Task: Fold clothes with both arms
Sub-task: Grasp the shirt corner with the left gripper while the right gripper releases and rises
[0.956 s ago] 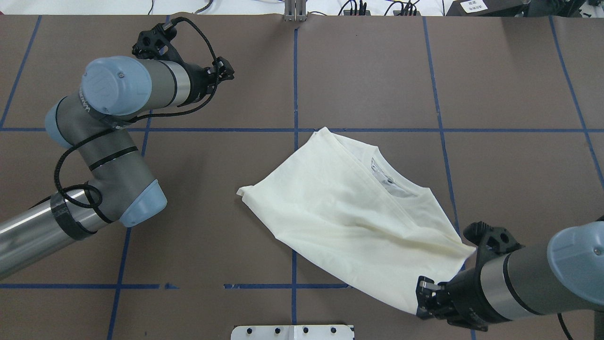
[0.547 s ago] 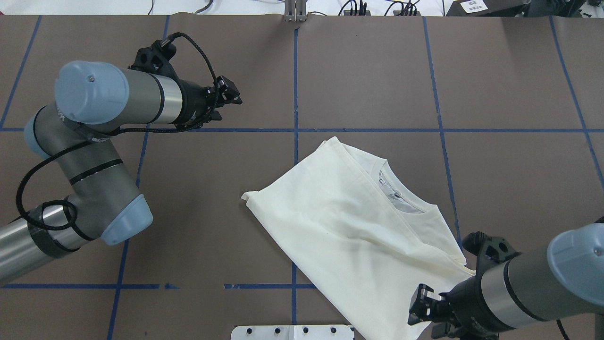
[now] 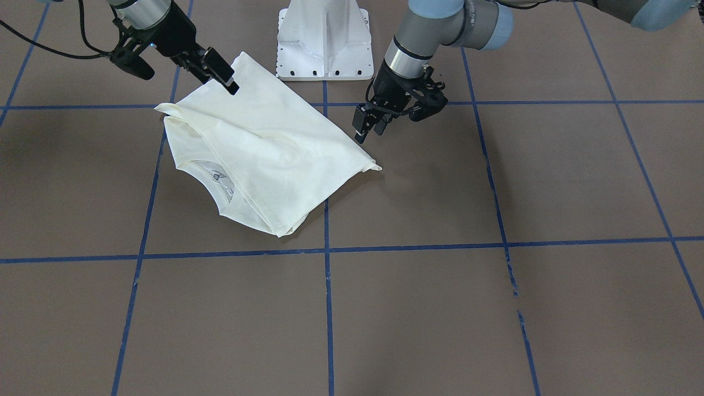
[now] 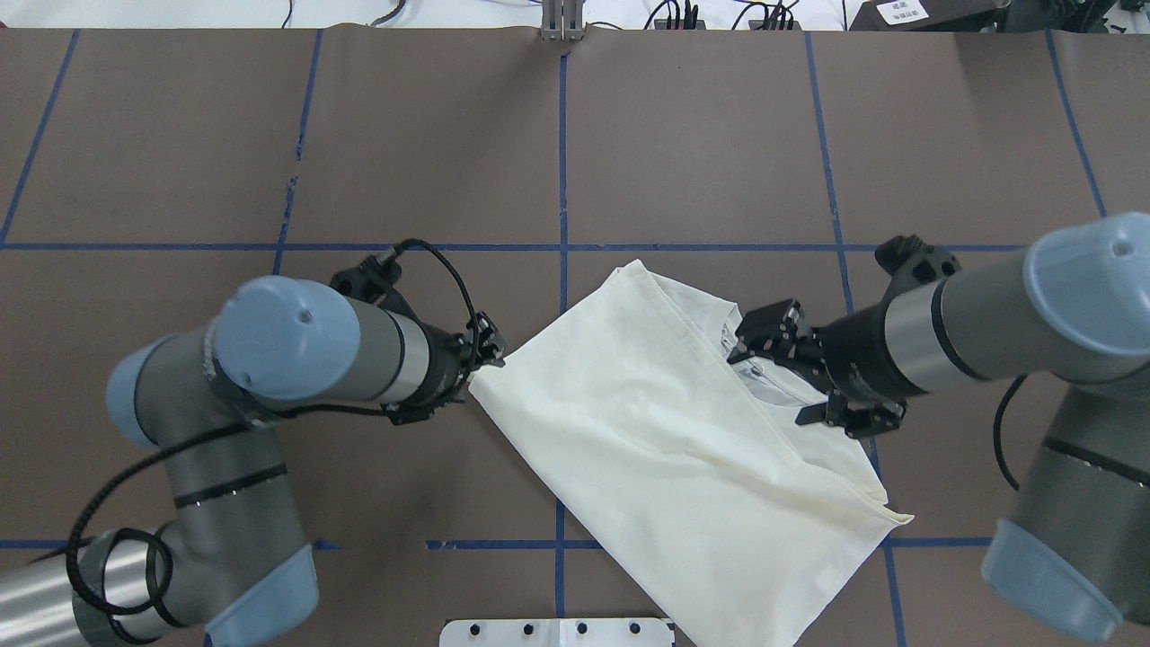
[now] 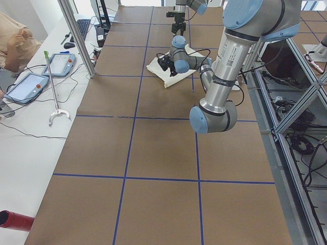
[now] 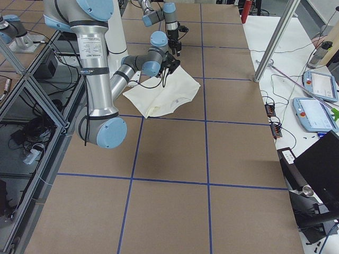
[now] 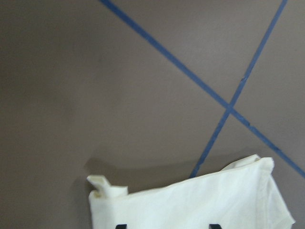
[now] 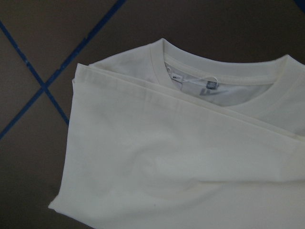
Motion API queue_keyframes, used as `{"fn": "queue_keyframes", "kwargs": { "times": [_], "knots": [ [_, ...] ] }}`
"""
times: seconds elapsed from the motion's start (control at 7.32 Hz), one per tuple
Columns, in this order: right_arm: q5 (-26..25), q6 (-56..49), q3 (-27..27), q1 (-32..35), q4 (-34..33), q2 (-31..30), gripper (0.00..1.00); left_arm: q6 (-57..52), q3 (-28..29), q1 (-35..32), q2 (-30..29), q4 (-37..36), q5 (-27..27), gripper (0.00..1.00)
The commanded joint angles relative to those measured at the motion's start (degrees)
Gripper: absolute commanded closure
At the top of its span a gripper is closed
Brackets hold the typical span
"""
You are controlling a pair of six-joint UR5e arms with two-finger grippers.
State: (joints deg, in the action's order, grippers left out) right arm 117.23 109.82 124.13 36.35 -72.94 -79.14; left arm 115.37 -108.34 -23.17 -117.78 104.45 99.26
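Note:
The cream-white T-shirt (image 4: 665, 449) lies folded and plain side up on the brown table, ribbed collar (image 4: 710, 310) toward the far right. It also shows in the front view (image 3: 269, 148) and in both wrist views (image 7: 200, 205) (image 8: 167, 157). My left gripper (image 4: 490, 350) (image 3: 369, 127) hovers open over the shirt's left corner, fingertips both over the cloth in the wrist view. My right gripper (image 4: 762, 334) (image 3: 220, 71) hangs open above the collar and holds nothing. No print shows except the small neck label inside the collar.
The white pedestal base (image 4: 557, 632) (image 3: 324, 33) stands at the table's near edge, close to the shirt's hem. Blue tape lines (image 4: 561, 162) grid the table. A side bench holds tablets (image 5: 30, 84) (image 6: 312, 114) and cables, with a person at its far end.
My right gripper let go of the shirt's near right corner and moved up over the collar. My left arm swung in from the far left to the shirt's left corner. The shirt settled flat.

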Motion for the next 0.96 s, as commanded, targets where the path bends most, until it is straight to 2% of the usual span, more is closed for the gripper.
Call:
{"fn": "queue_keyframes", "kwargs": {
  "times": [0.0,0.27,0.82],
  "knots": [
    [0.28,-4.33,-9.04,7.56,-0.62,8.0,0.0,1.7,3.9,4.62,-0.17,-2.67,-5.29,0.37],
    [0.2,-5.93,-10.84,7.68,-0.63,8.92,0.0,1.61,6.55,4.62,-0.52,-2.49,-5.83,0.41],
    [0.02,-5.93,-11.1,7.24,-0.71,8.48,0.0,0.74,6.82,4.54,-1.84,-1.97,-8.81,0.43]
  ]
}}
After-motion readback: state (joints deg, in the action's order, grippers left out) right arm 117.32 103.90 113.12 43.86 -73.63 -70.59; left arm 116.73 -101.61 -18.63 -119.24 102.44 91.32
